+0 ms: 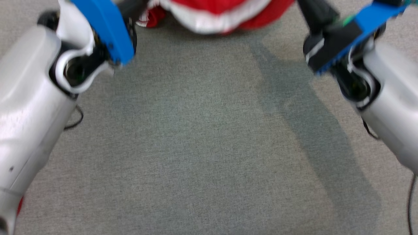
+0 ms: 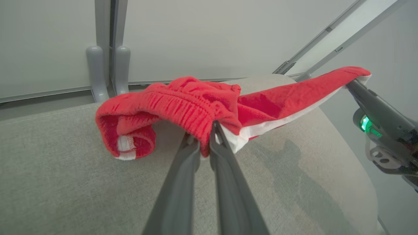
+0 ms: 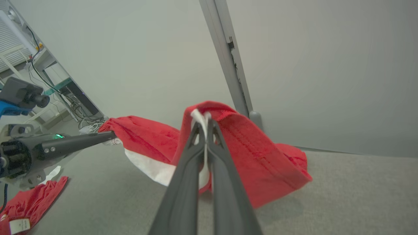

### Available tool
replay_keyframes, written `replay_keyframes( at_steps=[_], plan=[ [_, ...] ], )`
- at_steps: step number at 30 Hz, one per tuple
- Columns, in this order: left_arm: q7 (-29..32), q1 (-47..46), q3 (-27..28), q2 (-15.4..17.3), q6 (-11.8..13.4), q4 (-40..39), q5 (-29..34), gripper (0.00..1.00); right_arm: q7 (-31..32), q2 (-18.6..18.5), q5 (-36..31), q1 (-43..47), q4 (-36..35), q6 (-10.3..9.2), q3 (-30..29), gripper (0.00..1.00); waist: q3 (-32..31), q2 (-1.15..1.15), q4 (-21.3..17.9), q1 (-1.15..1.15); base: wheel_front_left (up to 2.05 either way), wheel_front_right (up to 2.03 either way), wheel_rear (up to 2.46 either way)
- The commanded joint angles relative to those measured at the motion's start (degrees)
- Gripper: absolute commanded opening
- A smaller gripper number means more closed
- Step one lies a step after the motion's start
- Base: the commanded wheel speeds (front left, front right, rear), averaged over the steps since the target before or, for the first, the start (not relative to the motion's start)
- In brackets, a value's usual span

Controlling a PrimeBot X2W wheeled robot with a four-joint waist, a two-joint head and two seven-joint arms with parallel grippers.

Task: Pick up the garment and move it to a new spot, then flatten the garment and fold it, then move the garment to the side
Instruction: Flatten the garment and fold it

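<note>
- Left gripper (image 2: 205, 138) is clamped on the ribbed waistband of the red garment (image 2: 183, 104).
- Right gripper (image 3: 204, 125) pinches its white-trimmed edge; the cloth spans between them.

Red garment (image 2: 183, 101), white trim; grey fabric surface (image 1: 196, 147).

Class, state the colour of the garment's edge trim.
White, against the red garment; clearest in the left wrist view.

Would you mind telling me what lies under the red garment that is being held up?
Under the red garment is the grey fabric surface, with the garment's shadow on it. Where the cloth sags onto the surface, anything beneath is covered.
</note>
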Motion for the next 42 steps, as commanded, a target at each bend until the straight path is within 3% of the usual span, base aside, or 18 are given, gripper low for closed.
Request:
replay_keyframes(
  at_steps=[1,10,17,29,35,42],
  plan=[
    [1.99,3.23,-1.90,2.64,-0.06,-3.02,-1.62,0.00,1.07,-2.97,-0.04,3.52,-1.57,0.01,2.55,0.00,-1.58,-0.01,-0.43,0.00,0.00,0.00,0.00],
    [8.66,17.01,-9.84,14.05,-0.06,-16.07,-7.59,0.00,8.46,-11.67,5.31,16.19,-9.41,0.01,12.29,0.00,-11.44,-0.01,-1.58,0.00,0.00,0.00,0.00],
    [10.49,27.62,-13.51,19.39,0.05,-23.72,-11.47,0.00,16.11,-18.15,10.74,24.14,-15.80,0.01,17.15,0.00,-19.78,-0.01,-1.87,0.00,0.00,0.00,0.00],
    [8.33,44.24,-17.75,28.32,4.21,-40.05,-17.85,0.00,26.72,-29.45,17.17,35.08,-24.66,0.01,20.00,0.00,-27.11,-0.01,-1.06,0.00,0.00,0.00,0.00],
    [7.91,45.58,-17.53,29.90,5.91,-43.50,-19.00,0.00,27.29,-32.37,19.10,34.91,-26.58,0.01,18.91,0.00,-26.97,-0.01,0.39,0.00,0.00,0.00,0.00],
    [10.46,40.99,-14.99,29.43,4.97,-42.03,-21.06,0.00,30.77,-29.84,19.67,29.97,-24.55,0.01,17.57,0.00,-24.95,-0.01,1.98,0.00,0.00,0.00,0.00]
  ],
)
